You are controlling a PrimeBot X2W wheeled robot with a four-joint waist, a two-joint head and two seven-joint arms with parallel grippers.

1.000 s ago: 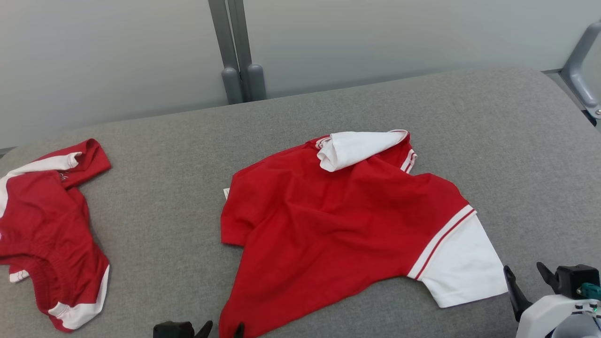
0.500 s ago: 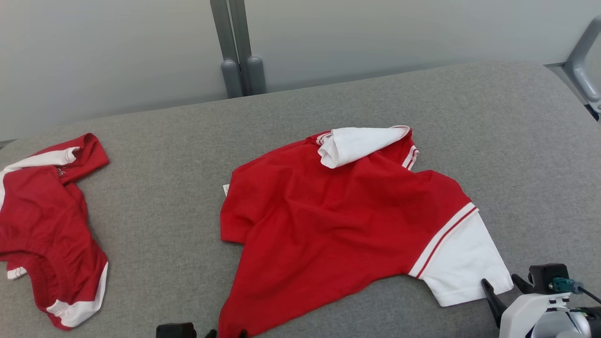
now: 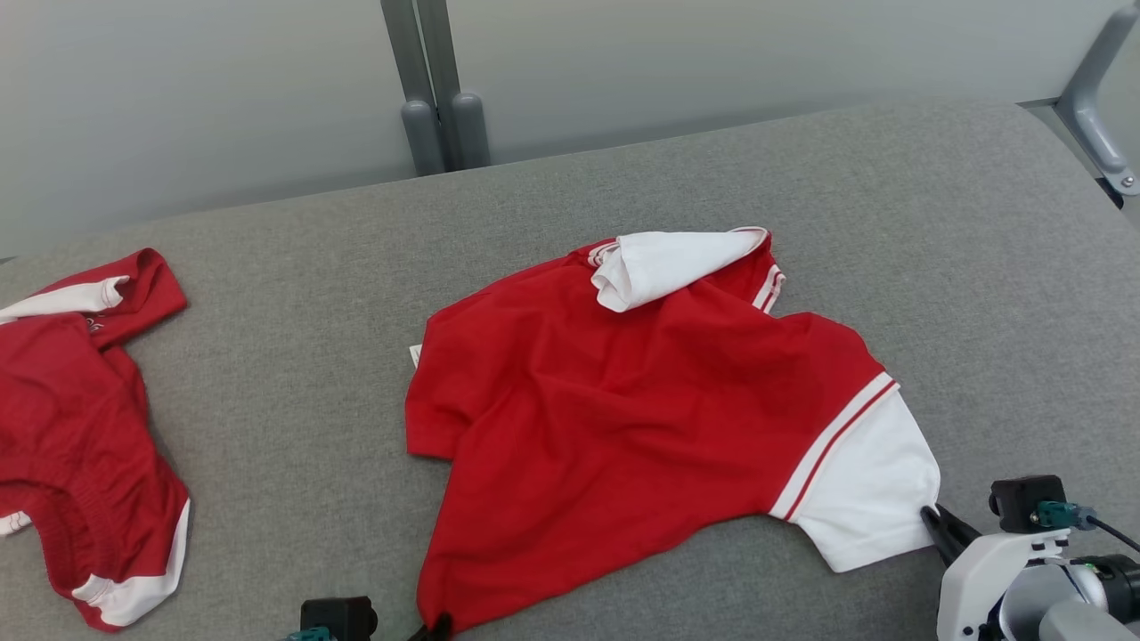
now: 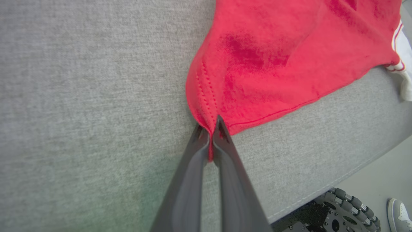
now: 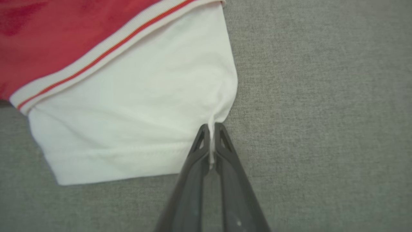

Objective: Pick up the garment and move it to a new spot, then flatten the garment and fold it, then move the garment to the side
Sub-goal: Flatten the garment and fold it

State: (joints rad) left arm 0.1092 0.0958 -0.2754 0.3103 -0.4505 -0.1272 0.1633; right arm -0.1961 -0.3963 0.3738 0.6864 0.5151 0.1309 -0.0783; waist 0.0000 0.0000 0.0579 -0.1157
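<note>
The garment [image 3: 641,418], a red jersey with white sleeves and stripe trim, lies crumpled in the middle of the grey padded table [image 3: 802,160]. Its far sleeve is folded over, white side up. At the near edge, my left gripper [image 3: 438,626] is shut on the garment's red bottom hem corner. In the left wrist view the gripper [image 4: 210,129] pinches a pleat of the red cloth [image 4: 273,64]. My right gripper [image 3: 931,515] is shut on the outer corner of the near white sleeve. The right wrist view shows this gripper [image 5: 210,127] with the white sleeve [image 5: 128,112] bunched between the tips.
A second red and white piece of clothing [image 3: 80,427] lies rumpled at the table's left end. Grey posts [image 3: 436,133] stand behind the table, and a grey bracket [image 3: 1091,107] is at the far right. Below the front edge [image 4: 338,180] are the wheeled base [image 4: 347,209] and a person's shoe [image 4: 399,209].
Both grippers moved in from open onto the garment and shut, the left on the hem corner, the right on the white sleeve corner. The head camera shifted slightly.
</note>
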